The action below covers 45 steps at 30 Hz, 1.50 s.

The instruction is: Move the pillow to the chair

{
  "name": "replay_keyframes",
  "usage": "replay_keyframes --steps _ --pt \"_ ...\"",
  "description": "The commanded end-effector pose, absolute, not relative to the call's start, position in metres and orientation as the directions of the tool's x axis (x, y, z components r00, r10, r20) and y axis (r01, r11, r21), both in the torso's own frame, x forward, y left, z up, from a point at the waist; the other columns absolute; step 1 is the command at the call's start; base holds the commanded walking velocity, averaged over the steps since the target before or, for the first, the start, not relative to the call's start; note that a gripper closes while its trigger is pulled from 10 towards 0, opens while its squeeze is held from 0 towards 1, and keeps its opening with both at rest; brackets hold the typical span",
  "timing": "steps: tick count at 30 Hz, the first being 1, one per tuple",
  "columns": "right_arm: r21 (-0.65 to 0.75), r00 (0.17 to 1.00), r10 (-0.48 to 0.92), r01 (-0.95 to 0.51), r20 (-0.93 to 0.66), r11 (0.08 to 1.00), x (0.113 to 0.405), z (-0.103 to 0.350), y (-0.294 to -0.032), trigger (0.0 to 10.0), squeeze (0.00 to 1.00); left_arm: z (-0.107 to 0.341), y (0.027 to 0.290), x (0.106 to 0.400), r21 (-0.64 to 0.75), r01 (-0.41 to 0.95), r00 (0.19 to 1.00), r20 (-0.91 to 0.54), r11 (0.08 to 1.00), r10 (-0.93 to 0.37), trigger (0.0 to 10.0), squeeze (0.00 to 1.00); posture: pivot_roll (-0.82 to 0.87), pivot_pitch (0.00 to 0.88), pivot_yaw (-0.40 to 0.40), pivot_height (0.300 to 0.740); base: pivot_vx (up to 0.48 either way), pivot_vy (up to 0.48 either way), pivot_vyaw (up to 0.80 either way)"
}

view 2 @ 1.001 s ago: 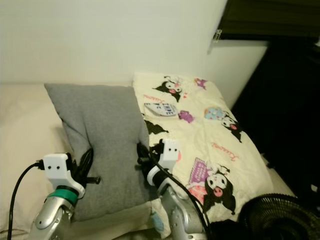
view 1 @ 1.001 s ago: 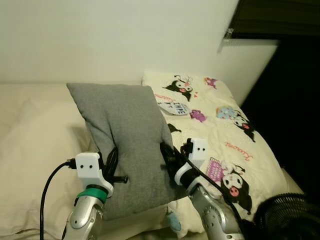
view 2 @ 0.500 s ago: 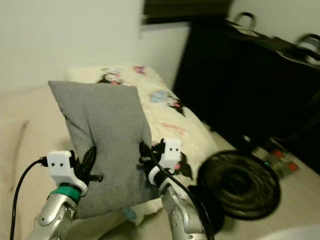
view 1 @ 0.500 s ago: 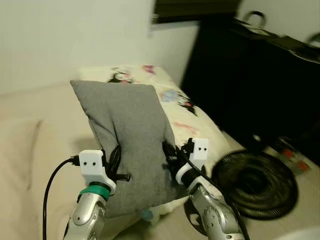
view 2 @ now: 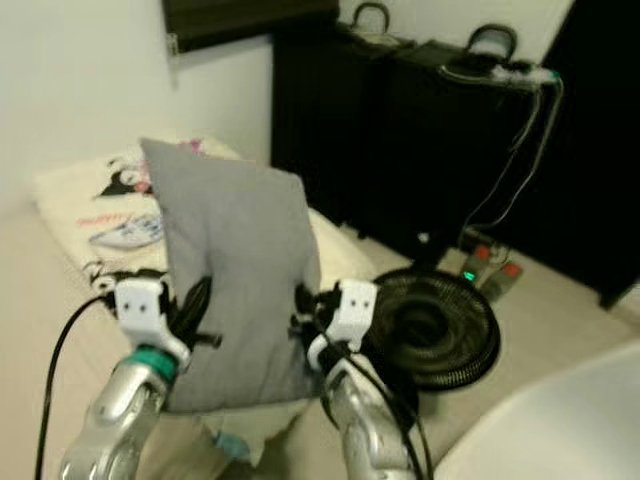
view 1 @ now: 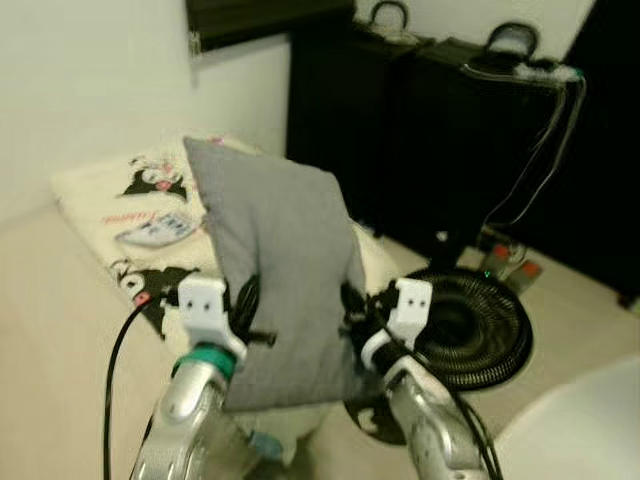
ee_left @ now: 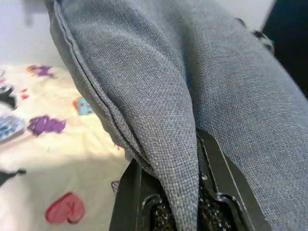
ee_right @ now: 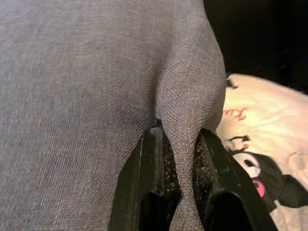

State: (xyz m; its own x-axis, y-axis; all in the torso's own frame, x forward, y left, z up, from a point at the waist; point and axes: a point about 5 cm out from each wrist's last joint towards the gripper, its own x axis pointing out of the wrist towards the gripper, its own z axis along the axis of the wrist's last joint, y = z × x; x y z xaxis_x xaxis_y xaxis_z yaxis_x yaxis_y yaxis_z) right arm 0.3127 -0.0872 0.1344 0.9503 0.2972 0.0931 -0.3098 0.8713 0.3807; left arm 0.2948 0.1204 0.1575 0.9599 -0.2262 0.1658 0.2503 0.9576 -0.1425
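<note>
I hold a grey fabric pillow upright in the air in front of me, between both arms. My left gripper is shut on its left edge, where a fold of the cloth is pinched between the black fingers. On the opposite edge my right gripper is shut on another fold. A curved white surface, possibly the chair, shows at the lower right corner.
A bed with a cream cartoon-print blanket lies behind the pillow to the left. A black round fan lies on the floor just right of my right arm. Black luggage and hanging cables stand at the back right.
The view has swung to the right: the bed slid left, and the fan, the black luggage and the white surface came in. Both grippers still hold the pillow as before.
</note>
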Motion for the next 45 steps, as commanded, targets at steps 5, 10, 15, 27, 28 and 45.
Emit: replay_keyframes --steps 5,10,15,27,28,45 --pt "0.463 0.954 0.291 -0.292 0.077 0.837 0.3 0.12 -0.06 10.0 0.0 0.16 0.111 0.298 -0.113 0.308 0.945 0.151 0.945 -0.29 10.0 0.0 0.09 0.037 0.128 0.74 0.0 0.0 -0.8" --pt "0.455 0.953 0.289 -0.296 0.087 0.84 0.302 0.122 -0.061 10.0 0.0 0.163 0.112 0.299 -0.116 0.301 0.946 0.16 0.947 -0.281 10.0 0.0 0.1 0.037 0.125 0.74 0.0 0.0 -0.8" --pt "0.431 0.951 0.293 -0.304 0.094 0.849 0.302 0.123 -0.065 10.0 0.0 0.164 0.111 0.296 -0.12 0.293 0.949 0.162 0.949 -0.272 10.0 0.0 0.1 0.042 0.102 0.74 0.0 0.0 -0.8" --pt "0.369 0.954 0.275 -0.3 0.12 0.88 0.307 0.132 -0.075 10.0 0.0 0.172 0.103 0.298 -0.057 0.314 0.94 0.156 0.948 -0.302 10.0 0.0 0.1 0.046 0.102 0.74 0.0 0.0 -0.8" --pt "0.372 0.955 0.273 -0.297 0.119 0.879 0.307 0.132 -0.077 10.0 0.0 0.171 0.103 0.299 -0.057 0.315 0.94 0.155 0.947 -0.303 10.0 0.0 0.09 0.054 0.099 0.74 0.0 0.0 -0.8" --pt "0.367 0.952 0.293 -0.307 0.093 0.878 0.301 0.127 -0.075 10.0 0.0 0.159 0.09 0.289 -0.136 0.36 0.932 0.104 0.923 -0.348 10.0 0.0 0.05 0.07 0.058 0.74 0.0 0.0 -0.8"
